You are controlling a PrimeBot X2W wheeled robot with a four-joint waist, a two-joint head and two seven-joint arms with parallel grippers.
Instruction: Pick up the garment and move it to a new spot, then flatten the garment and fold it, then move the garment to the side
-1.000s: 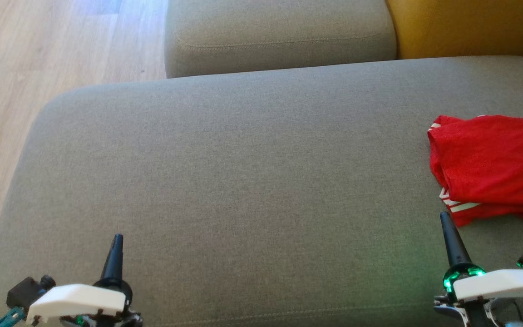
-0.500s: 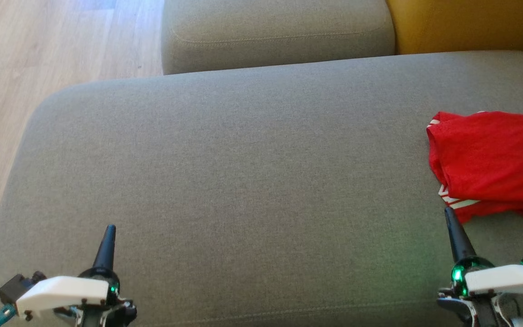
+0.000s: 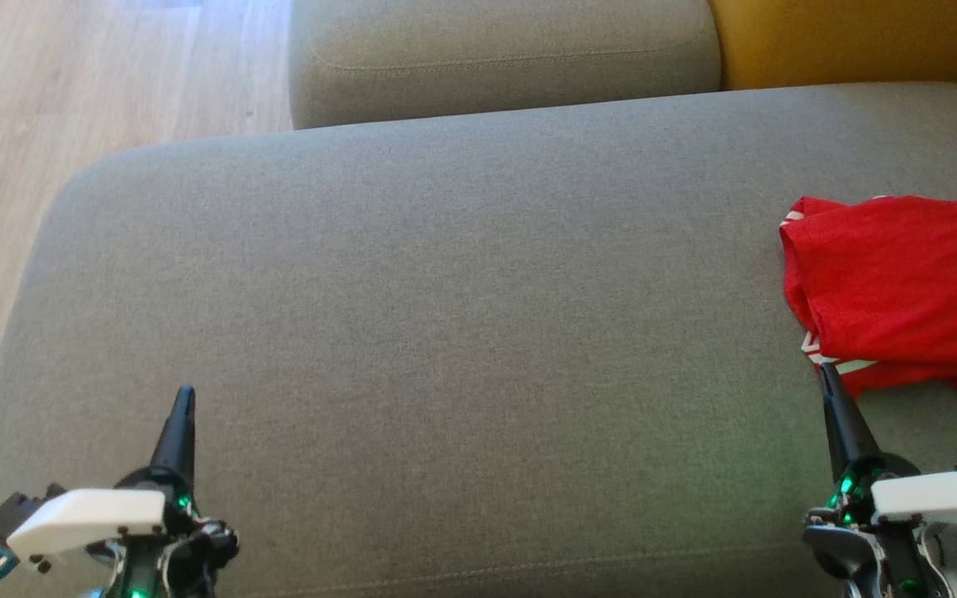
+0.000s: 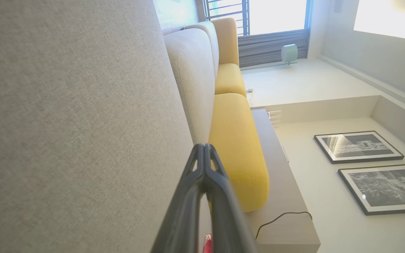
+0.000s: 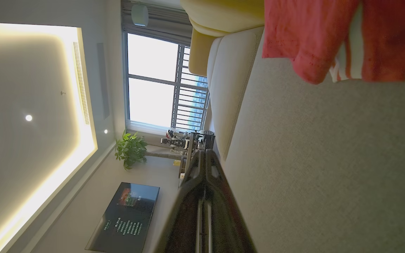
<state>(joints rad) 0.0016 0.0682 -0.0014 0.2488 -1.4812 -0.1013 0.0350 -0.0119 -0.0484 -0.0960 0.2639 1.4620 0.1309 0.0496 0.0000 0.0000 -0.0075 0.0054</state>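
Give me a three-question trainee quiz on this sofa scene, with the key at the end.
1. True or false: the red garment lies on the grey sofa seat, ahead of the right gripper.
2. Which gripper holds the garment? A: the left gripper. B: the right gripper. C: neither.
3. Fill in: the jaws of both grippers are ____.
Key: 1 true; 2 C; 3 shut.

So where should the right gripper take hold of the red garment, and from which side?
Probably the bunched near-left corner of the red garment, by its white stripes. It lies thick on the grey cushion just ahead of the shut right gripper, so come from the robot's side, jaws opened first.
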